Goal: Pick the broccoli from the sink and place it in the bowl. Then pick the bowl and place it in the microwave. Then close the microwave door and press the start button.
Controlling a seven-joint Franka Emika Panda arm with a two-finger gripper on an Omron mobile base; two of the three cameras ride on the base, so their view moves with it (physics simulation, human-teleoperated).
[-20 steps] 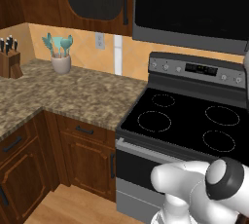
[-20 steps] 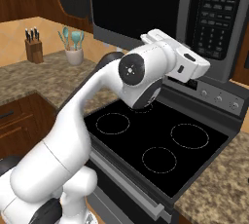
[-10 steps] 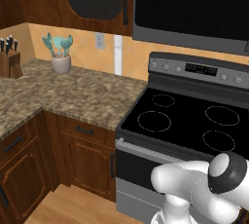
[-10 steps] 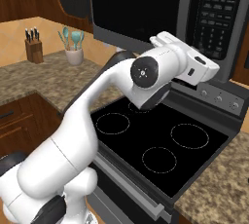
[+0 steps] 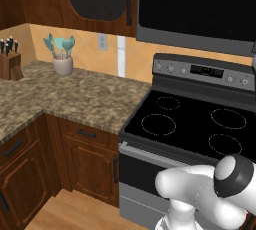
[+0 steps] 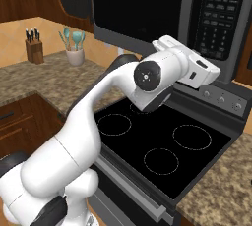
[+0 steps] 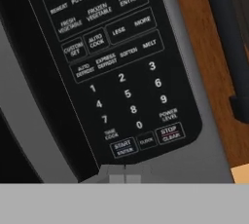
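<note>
Compared with one second ago, the arm has reached further right and slightly down along the microwave (image 6: pixel 162 14), so that the hand now lies just below its control panel (image 6: pixel 224 11). Microwave as landmark: it hangs directly above the stove (image 6: pixel 162 146), and its door (image 5: pixel 200 4) is shut, the dark glass window facing the room. In the hand view the gripper (image 7: pixel 125 175) sits just beneath the keypad, its two fingertips (image 7: pixel 116 176) pressed together, closed on nothing, directly below the START button (image 7: pixel 123 148); the STOP/CLEAR button (image 7: pixel 170 133) lies beside it across the clock key. Left of the microwave, along the granite counter (image 5: pixel 75 99), stand a utensil holder (image 5: pixel 62 59) and, farther off, a knife block (image 5: pixel 10 61).
</note>
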